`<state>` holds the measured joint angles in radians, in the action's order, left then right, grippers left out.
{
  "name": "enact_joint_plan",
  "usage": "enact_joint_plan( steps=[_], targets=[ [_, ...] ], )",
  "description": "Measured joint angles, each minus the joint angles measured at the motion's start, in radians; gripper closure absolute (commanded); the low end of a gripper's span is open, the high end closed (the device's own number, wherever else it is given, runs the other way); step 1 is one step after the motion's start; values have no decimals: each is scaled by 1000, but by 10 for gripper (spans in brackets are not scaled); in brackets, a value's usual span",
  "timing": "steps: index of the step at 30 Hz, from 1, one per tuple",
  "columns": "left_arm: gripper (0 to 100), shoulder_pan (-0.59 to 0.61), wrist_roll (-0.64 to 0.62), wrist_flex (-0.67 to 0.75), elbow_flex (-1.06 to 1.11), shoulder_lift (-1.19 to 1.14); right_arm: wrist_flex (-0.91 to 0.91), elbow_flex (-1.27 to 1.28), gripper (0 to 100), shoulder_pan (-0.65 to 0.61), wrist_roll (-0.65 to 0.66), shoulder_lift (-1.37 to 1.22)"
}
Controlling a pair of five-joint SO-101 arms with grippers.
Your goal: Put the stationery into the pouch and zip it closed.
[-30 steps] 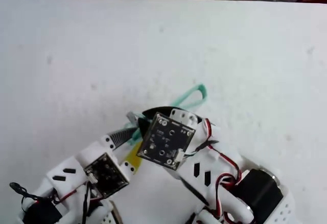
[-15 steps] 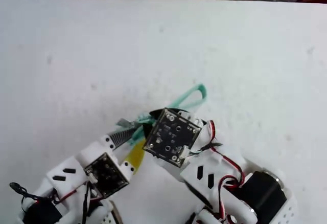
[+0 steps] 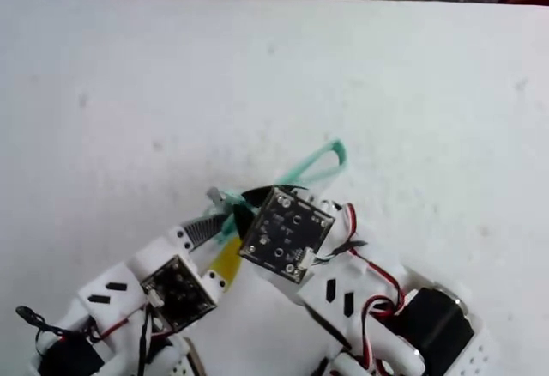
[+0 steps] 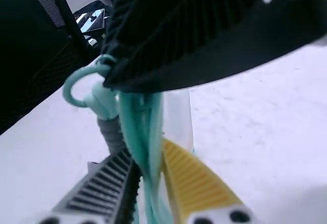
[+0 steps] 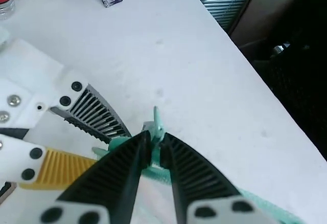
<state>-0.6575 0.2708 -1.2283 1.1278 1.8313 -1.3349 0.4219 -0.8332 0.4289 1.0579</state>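
There's the left gripper (image 4: 148, 188) clamped on the pouch (image 4: 144, 129) along its teal edge, the right gripper (image 5: 155, 139) pinched shut on the zip pull (image 5: 156, 119), low over the table (image 3: 129, 75). It looks soft, light and floppy, so hold the seam taut beside the slider

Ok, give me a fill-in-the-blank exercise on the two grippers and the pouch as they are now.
The left gripper has one grey ribbed finger and one ___ finger. The right gripper has two ribbed ___ fingers. Both grippers are shut on the mint-green fabric ___. Its looped strap lies on the flat ___ table.
Missing words: yellow; black; pouch; white.
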Motion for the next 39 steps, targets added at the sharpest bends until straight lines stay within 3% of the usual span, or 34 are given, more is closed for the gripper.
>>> enact_joint_plan(
  steps=[4,8,12,16,24,39],
  targets=[
    [787,2,-74,6,0,0,2,11,981,0,0,0],
    [806,2,-229,6,0,0,2,12,981,-2,0,0],
    [854,2,-232,6,0,0,3,12,981,-2,0,0],
    [987,2,-232,6,0,0,3,12,981,-2,0,0],
    [980,-6,-232,28,0,-14,5,15,981,9,0,0],
    [980,-5,-193,40,2,-17,68,18,981,242,107,2]
  ],
)
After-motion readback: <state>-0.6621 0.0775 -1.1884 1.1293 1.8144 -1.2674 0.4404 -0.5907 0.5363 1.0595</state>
